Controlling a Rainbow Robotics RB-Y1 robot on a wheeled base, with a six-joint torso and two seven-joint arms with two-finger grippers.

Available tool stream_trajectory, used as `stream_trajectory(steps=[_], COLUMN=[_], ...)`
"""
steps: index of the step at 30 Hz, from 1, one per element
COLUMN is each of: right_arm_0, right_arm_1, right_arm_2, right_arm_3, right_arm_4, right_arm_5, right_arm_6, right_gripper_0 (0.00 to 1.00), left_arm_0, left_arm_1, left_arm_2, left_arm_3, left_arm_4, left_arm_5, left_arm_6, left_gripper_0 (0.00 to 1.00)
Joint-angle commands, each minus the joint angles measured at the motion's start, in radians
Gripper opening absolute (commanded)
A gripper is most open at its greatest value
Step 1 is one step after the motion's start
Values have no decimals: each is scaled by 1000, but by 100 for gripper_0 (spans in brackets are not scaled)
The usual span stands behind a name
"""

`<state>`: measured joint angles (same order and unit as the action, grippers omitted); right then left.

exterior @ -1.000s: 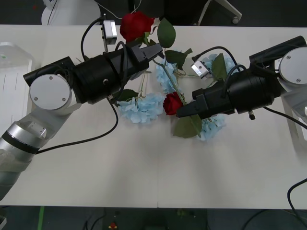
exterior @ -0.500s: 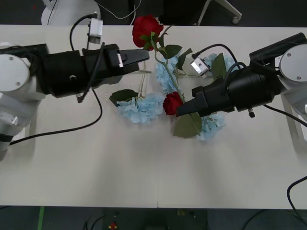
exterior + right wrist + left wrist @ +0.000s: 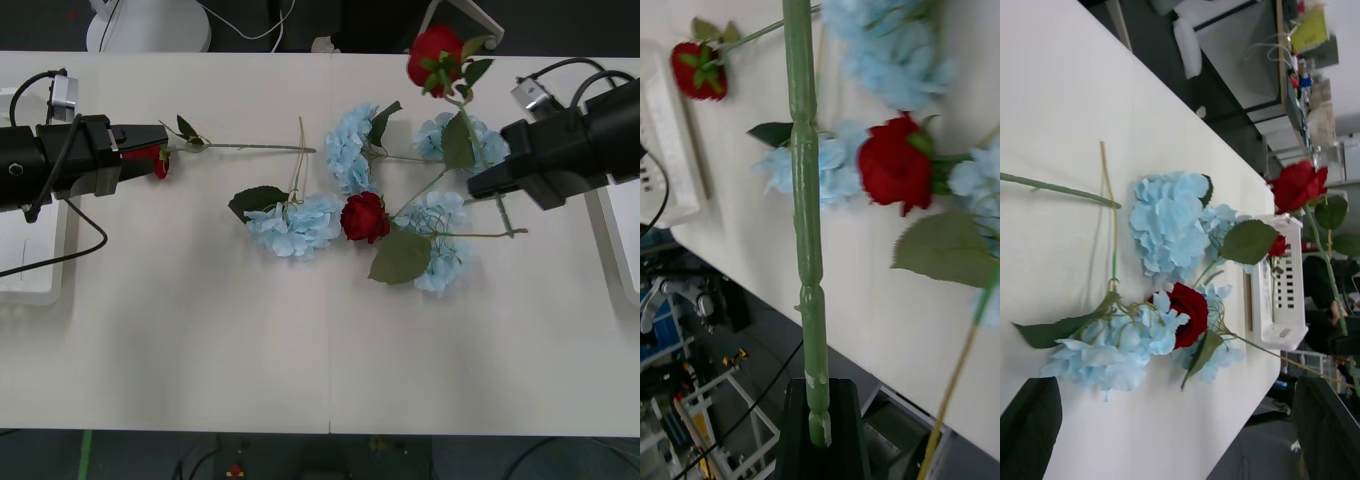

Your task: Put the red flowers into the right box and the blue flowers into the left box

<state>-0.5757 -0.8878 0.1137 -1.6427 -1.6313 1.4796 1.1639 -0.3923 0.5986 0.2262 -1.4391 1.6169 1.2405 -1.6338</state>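
Both arms pulled apart — right gripper (image 3: pixel 478 188) jaws clamp rose (image 3: pixel 436 50) stem; left gripper (image 3: pixel 158 152) jaws released, by 2nd rose (image 3: pixel 158 163).

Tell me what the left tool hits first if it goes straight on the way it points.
Most likely the blue flowers ahead of the open left tool. Height is unclear, so it might pass over.

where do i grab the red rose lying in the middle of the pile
Grip the thin stem that seems to run from the middle rose toward the far right, coming straight down with the jaws across it. Blue flowers and a leaf crowd the bloom, so the bare stem looks like the clearer hold.
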Motion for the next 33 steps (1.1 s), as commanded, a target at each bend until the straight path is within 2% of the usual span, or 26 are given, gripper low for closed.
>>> stream_trajectory(steps=[1, 5, 10, 14, 16, 20, 26, 30, 33], right_arm_0=[-39, -39, -39, -39, -41, -39, -39, -39, -36], right_arm_1=[-143, -206, -267, -278, -280, -278, -257, -237, -210], right_arm_2=[-118, -195, -233, -233, -236, -235, -235, -236, -235], right_arm_3=[27, 129, 221, 304, 365, 491, 594, 624, 636], right_arm_4=[44, 97, 251, 392, 478, 599, 711, 778, 798], right_arm_5=[99, 189, 280, 277, 232, 146, 77, 47, 5], right_arm_6=[-119, -108, -75, 17, 76, 191, 321, 330, 332], right_gripper_0=[0, 0, 0, 0, 0, 0, 0, 0, 0], left_arm_0=[3, -62, -177, -243, -281, -362, -473, -497, -497], left_arm_1=[33, 6, -25, -82, -122, -184, -240, -252, -247], left_arm_2=[21, -24, -168, -263, -304, -346, -392, -404, -393], left_arm_3=[26, 26, 26, 37, 74, 195, 413, 503, 514], left_arm_4=[-72, -193, -446, -678, -799, -917, -1034, -1077, -1083], left_arm_5=[2, -30, -158, -217, -256, -312, -446, -558, -575], left_arm_6=[26, 315, 762, 1036, 1200, 1333, 1460, 1517, 1516], left_gripper_0=[89, 88, 89, 89, 88, 89, 89, 88, 89])
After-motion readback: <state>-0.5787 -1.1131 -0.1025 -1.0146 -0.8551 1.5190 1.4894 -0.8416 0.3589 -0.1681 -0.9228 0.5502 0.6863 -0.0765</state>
